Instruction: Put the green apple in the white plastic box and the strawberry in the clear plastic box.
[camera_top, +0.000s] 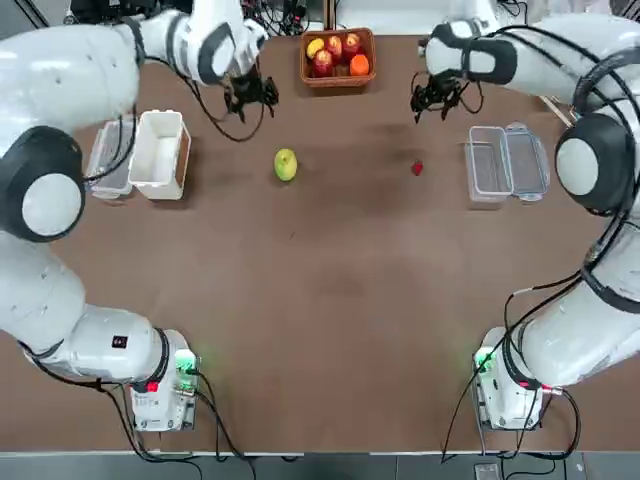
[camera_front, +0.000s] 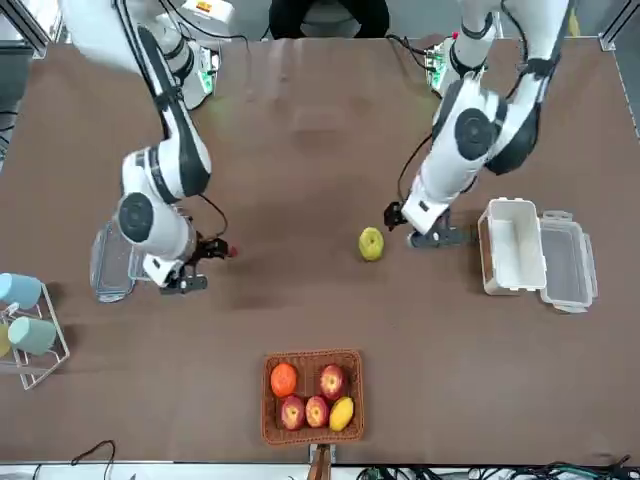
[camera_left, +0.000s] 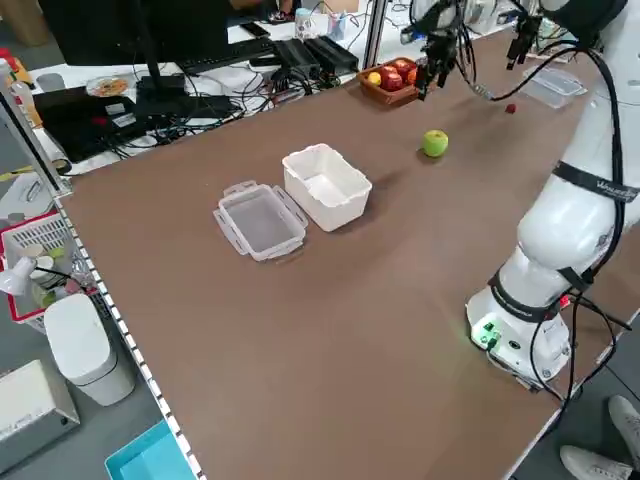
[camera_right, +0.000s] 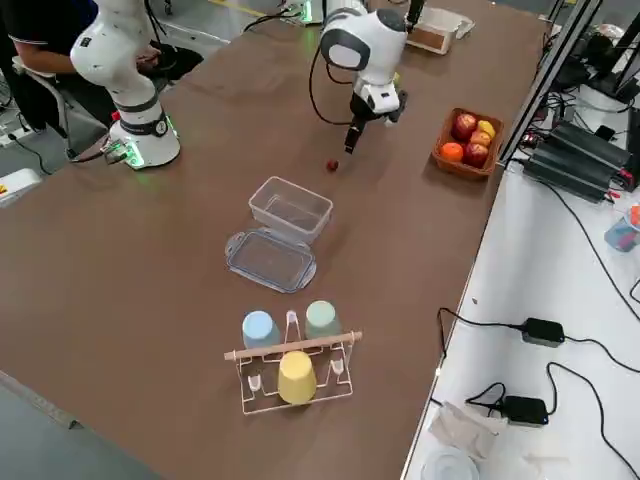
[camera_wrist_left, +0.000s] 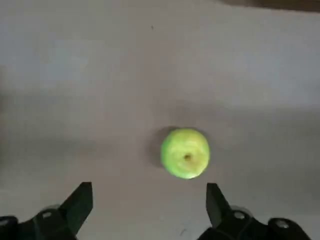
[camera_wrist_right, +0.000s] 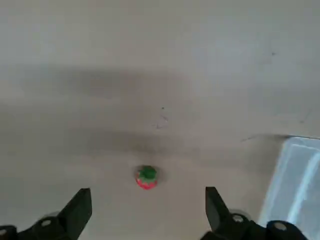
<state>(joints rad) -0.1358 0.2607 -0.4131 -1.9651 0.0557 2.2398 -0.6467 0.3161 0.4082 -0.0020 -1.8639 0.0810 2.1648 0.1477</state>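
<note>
The left hand hung above the counter with its fingers spread wide and nothing between them. The green apple lay just ahead of the open fingers, stem end up, touching neither. In the overhead view this hand was above the far part of the counter, with the apple a little nearer the robot and to its right.

The right hand was likewise wide open and empty, raised over the counter. The strawberry sat on the brown surface just beyond the gap between its fingers, green cap showing. From overhead the hand was above the far side, the strawberry nearer the robot.

The white plastic box stood open at the robot's left edge of the counter, its lid folded out flat on the outer side. The clear plastic box stood open at the right, just beside the strawberry's side of the counter, with its lid laid outward. A basket of fruit sat at the far edge between the two hands.
</note>
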